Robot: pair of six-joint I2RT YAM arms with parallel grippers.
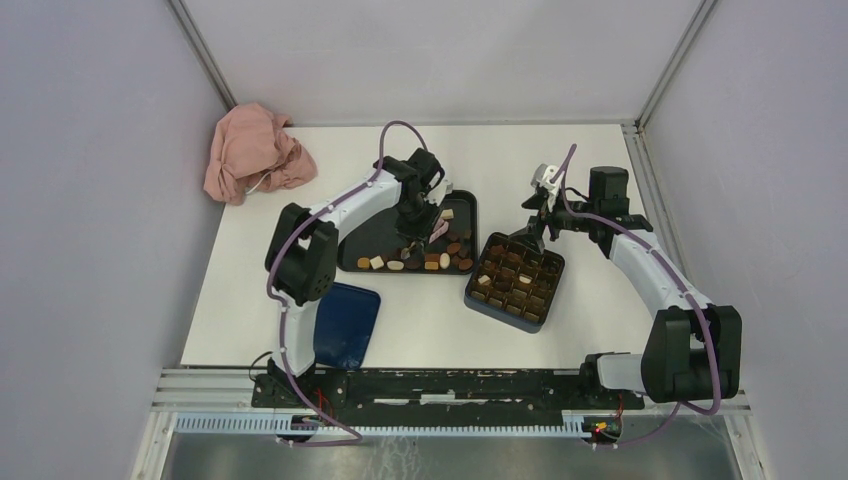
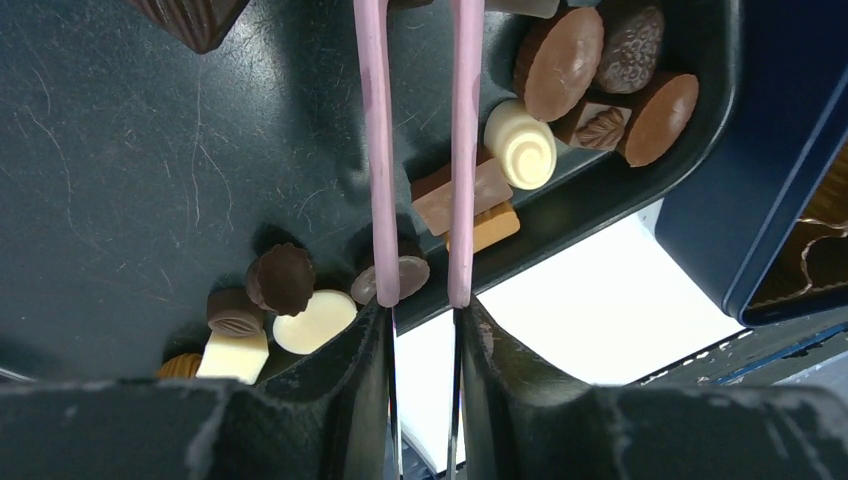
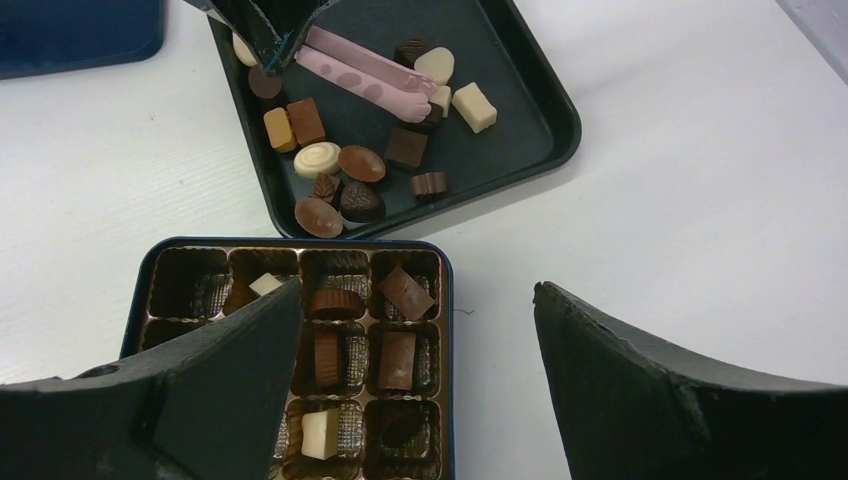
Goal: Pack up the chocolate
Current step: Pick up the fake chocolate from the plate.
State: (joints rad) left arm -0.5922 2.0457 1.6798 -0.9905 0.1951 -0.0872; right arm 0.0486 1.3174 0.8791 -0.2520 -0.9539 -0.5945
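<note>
Loose chocolate in brown, tan and cream lies in a black tray, also in the left wrist view and right wrist view. My left gripper is shut on pink tongs over the tray. The tong tips lie among pieces at the tray's far side; I cannot tell if they hold one. The dark blue box holds several pieces in its brown grid. My right gripper is open and empty above the box's far edge.
The blue box lid lies near the left arm's base. A pink cloth is bunched at the table's far left corner. Grey walls close in the table on three sides. The box's corner stands right beside the tray.
</note>
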